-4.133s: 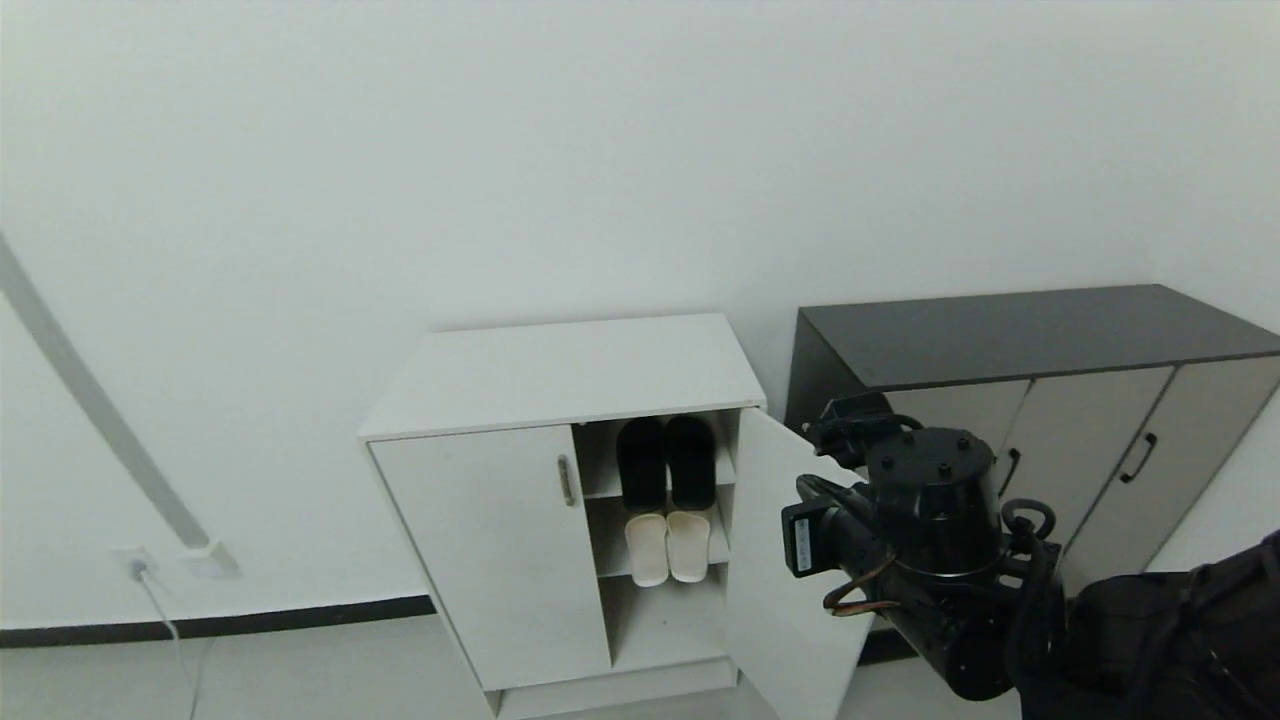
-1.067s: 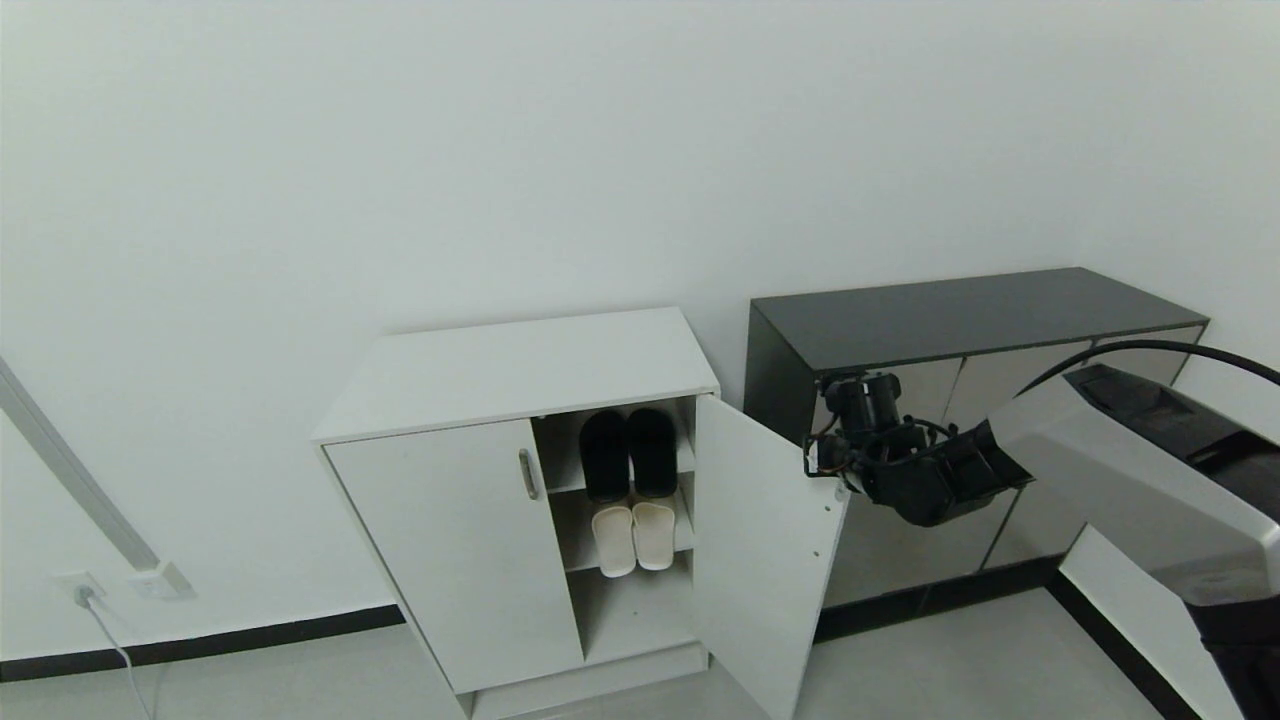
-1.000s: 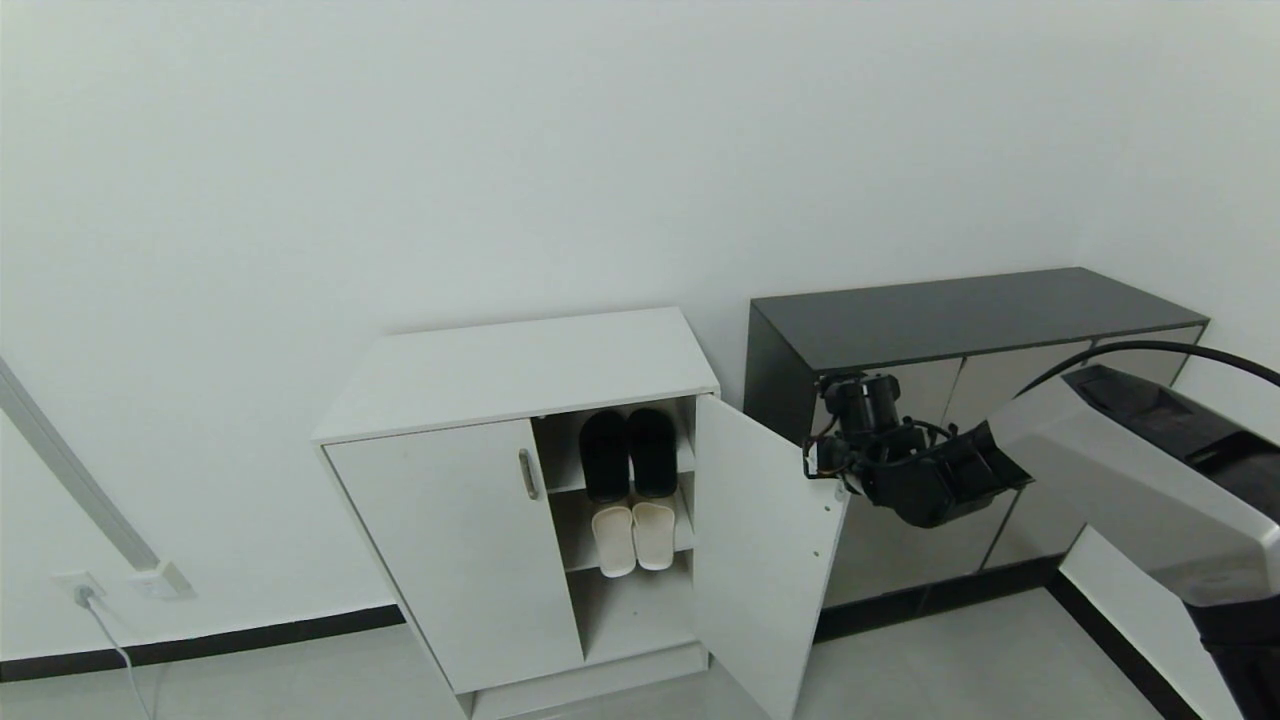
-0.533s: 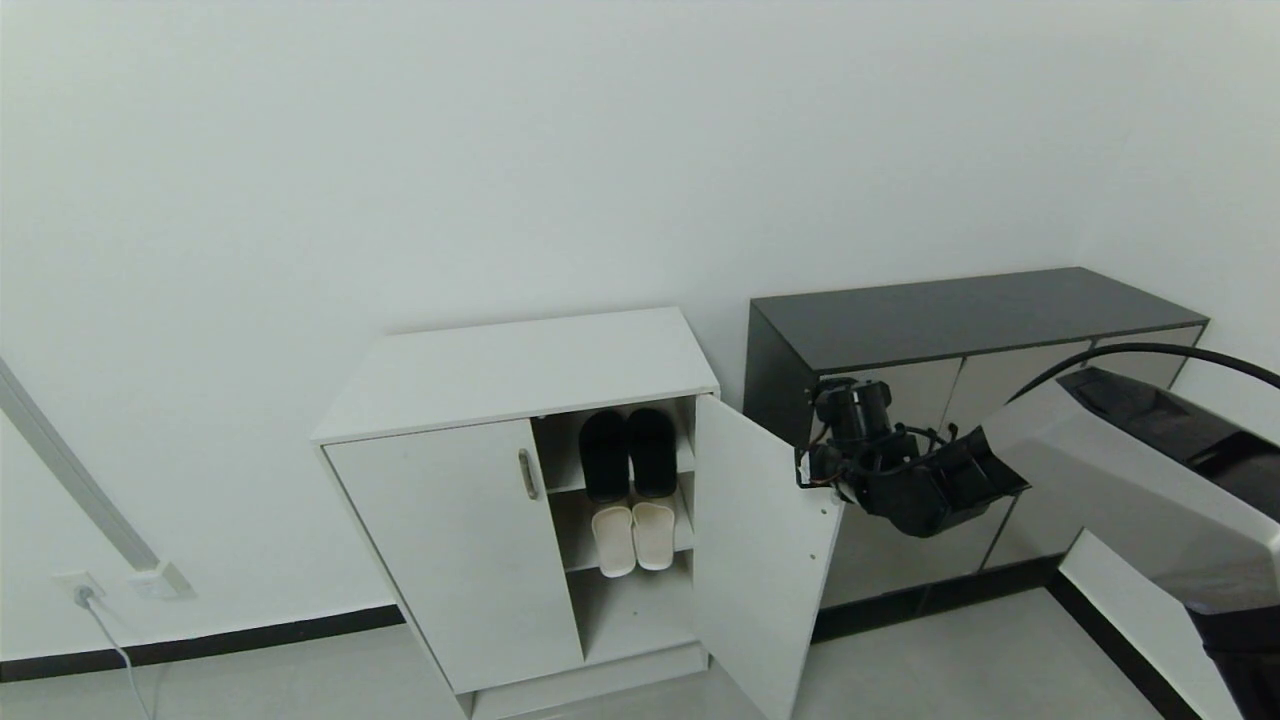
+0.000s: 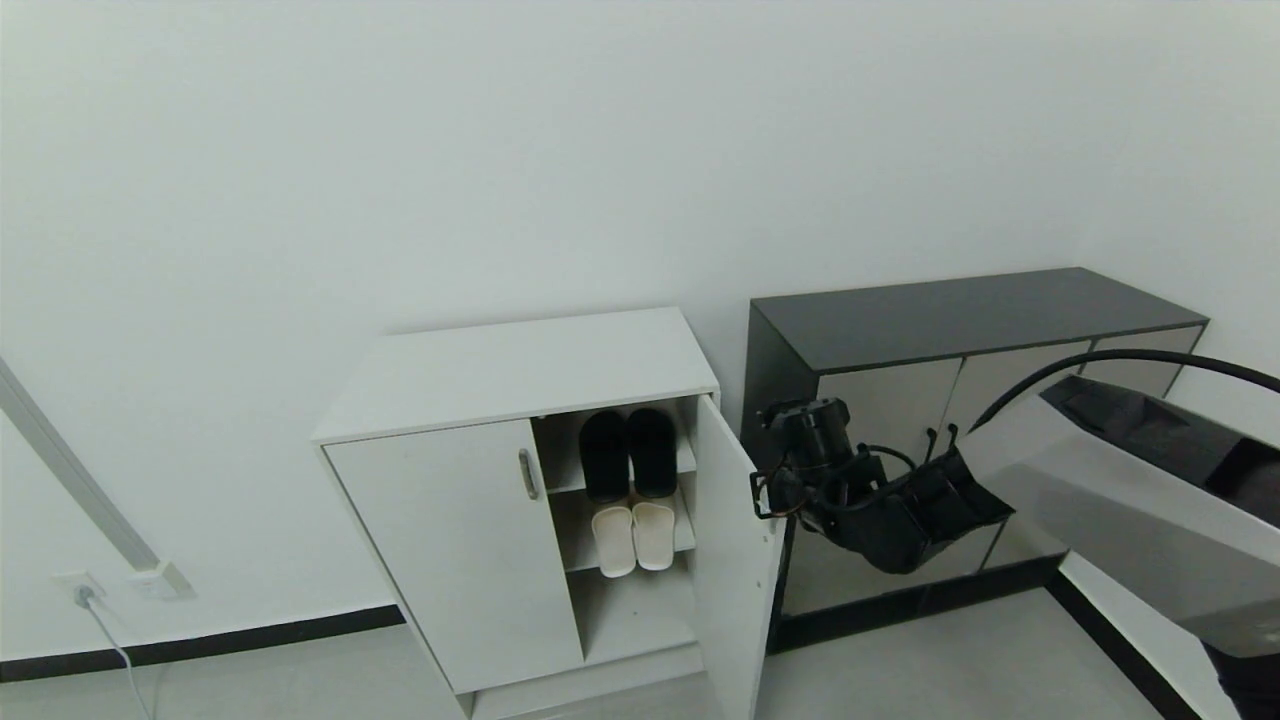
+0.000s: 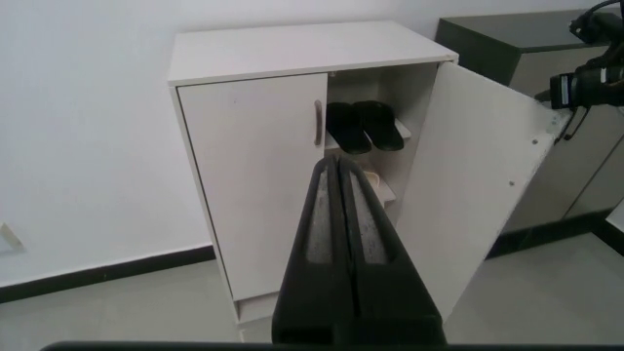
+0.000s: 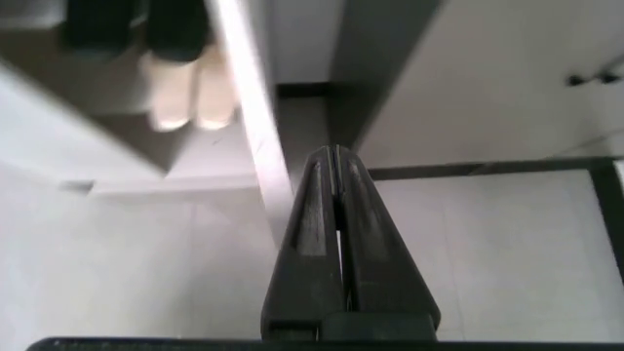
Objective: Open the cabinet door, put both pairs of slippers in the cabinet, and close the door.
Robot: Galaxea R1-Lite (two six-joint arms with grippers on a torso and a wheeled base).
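The white cabinet has its left door closed and its right door partly open. Black slippers lie on the top shelf, white slippers on the shelf below. My right gripper is shut and sits against the outer face of the open door, near its free edge. In the right wrist view its shut fingers lie beside the door's edge, with the white slippers beyond. My left gripper is shut and empty, held in front of the cabinet.
A dark cabinet with grey doors stands right beside the white one, just behind the open door. A wall outlet with a cable is low at the left. Grey floor lies in front.
My right arm has moved left against the door, and the door has swung noticeably toward shut in the last half second. The head view shifted after the oldest frame.
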